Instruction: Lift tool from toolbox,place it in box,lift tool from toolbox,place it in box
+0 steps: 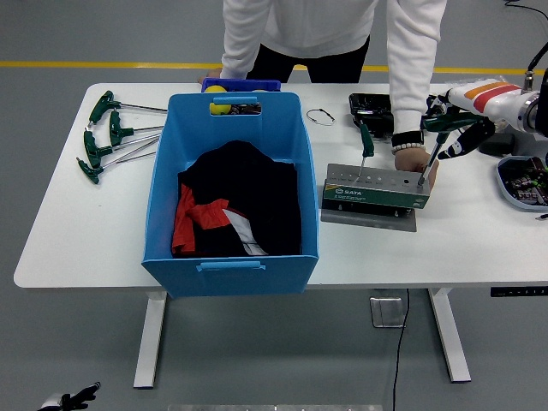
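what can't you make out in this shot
- Head view, right hand: whether it grips the T-handle tool standing in the rack; the fingers overlap the handle and are too small to separate.
- The tool's tip: hidden in the rack, beside the person's hand.
- Gray tray: cut off by the right edge.
- Blue bin: its floor is hidden under dark clothing.
- Left hand: partly cut off by the bottom edge.
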